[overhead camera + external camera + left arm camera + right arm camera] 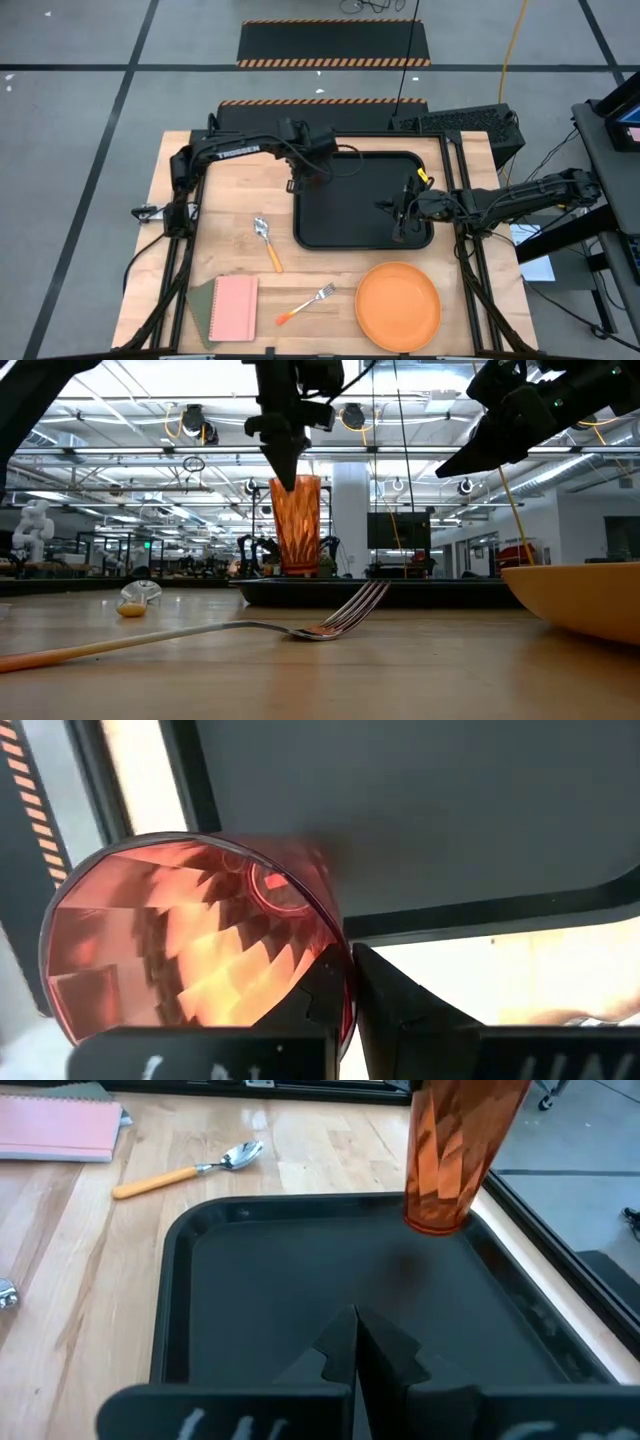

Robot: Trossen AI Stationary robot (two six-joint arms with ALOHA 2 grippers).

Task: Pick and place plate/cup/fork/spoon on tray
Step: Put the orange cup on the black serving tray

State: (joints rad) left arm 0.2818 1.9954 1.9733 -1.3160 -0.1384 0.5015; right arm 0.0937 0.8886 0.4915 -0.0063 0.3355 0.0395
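The translucent orange cup (297,530) hangs over the far left corner of the black tray (360,215), with my left gripper (350,960) shut on it from above. In the right wrist view the cup (455,1150) leans slightly, its base just above the tray floor (300,1280). My right gripper (356,1320) is shut and holds nothing, above the tray's right side (400,215). The spoon (267,240), the fork (305,305) and the orange plate (397,305) lie on the table nearer the front. My left gripper holds the cup by its rim wall (345,995), with one finger inside the cup (310,1005) and one outside (400,1000). The fingers point down from above. The cup hangs below them nearly upright, mouth up, and looks lifted clear of the tray.
A pink notebook (235,308) lies on a green pad at the near left. The plate sits at the near right, close to the table's front edge. Bare tabletop shows between the spoon and the tray's near rim.
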